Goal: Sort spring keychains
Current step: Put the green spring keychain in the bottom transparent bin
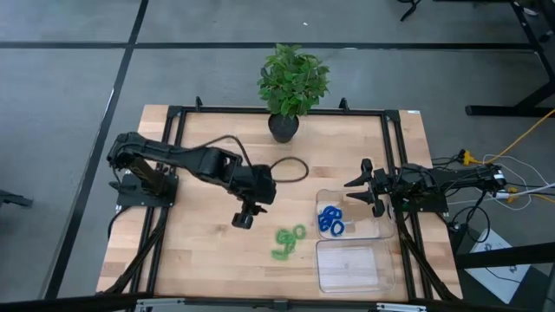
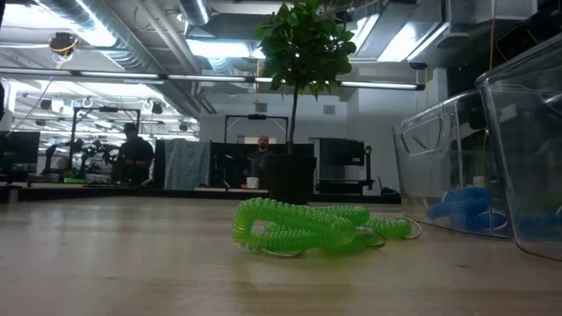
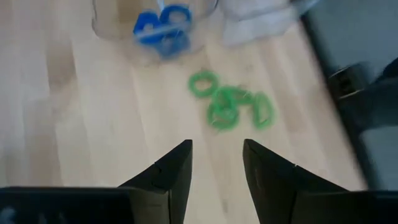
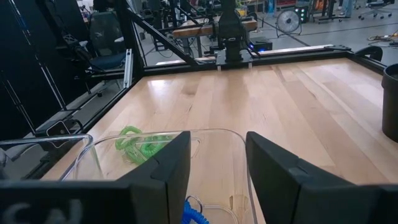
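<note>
Several green spring keychains [image 1: 288,242] lie in a loose heap on the wood, also in the low view [image 2: 316,227] and the left wrist view [image 3: 231,104]. Several blue keychains [image 1: 330,219] lie inside the farther clear tray [image 1: 368,227]; they show blurred in the left wrist view [image 3: 163,28]. The nearer clear tray [image 1: 351,265] holds none. My left gripper [image 1: 244,217] hovers open above the table, left of the green heap [image 3: 216,163]. My right gripper [image 1: 364,186] waits open over the far tray's right side [image 4: 217,165].
A potted plant [image 1: 290,87] stands at the table's far edge. A black cable [image 1: 290,169] loops from the left arm beside its gripper. A black frame [image 1: 395,165] rails the table. Bare wood lies left of the green heap.
</note>
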Action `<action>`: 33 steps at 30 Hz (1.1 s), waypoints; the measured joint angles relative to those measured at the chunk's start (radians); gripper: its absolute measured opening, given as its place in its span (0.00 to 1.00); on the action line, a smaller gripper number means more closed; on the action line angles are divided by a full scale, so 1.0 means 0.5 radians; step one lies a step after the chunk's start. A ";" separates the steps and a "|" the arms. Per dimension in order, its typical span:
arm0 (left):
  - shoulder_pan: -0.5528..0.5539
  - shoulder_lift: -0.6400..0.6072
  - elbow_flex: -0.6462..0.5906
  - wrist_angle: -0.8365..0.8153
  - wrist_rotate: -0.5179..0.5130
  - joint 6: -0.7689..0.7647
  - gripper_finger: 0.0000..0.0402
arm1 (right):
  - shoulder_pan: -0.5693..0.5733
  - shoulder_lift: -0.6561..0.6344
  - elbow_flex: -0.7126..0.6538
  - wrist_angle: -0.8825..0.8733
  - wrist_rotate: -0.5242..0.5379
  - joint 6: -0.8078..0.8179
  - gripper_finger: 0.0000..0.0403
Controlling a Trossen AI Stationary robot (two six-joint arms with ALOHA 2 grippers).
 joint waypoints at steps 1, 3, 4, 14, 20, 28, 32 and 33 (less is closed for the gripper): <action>-0.009 0.002 -0.054 0.024 -0.045 0.000 0.35 | 0.000 0.000 0.000 0.000 0.000 0.000 0.38; -0.019 0.003 -0.161 0.107 -0.139 0.000 0.35 | 0.000 0.000 0.000 0.000 0.000 0.000 0.38; -0.019 0.003 -0.209 0.163 -0.183 0.000 0.35 | 0.000 0.000 0.000 0.000 0.000 0.000 0.38; -0.027 0.003 -0.706 0.802 -0.242 -0.053 0.35 | 0.000 0.000 0.000 0.000 0.000 0.000 0.38; -0.040 0.003 -0.912 0.946 -0.234 -0.053 0.35 | 0.000 0.000 0.000 0.000 0.000 0.000 0.38; -0.110 0.012 -1.044 1.092 -0.234 -0.073 0.35 | 0.000 0.000 0.000 0.000 0.000 0.000 0.38; -0.147 0.109 -1.046 1.201 -0.234 -0.073 0.35 | 0.000 0.000 0.000 0.000 0.000 0.000 0.38; -0.152 0.144 -1.046 1.261 -0.234 -0.073 0.35 | 0.000 0.000 0.000 0.001 0.001 0.000 0.38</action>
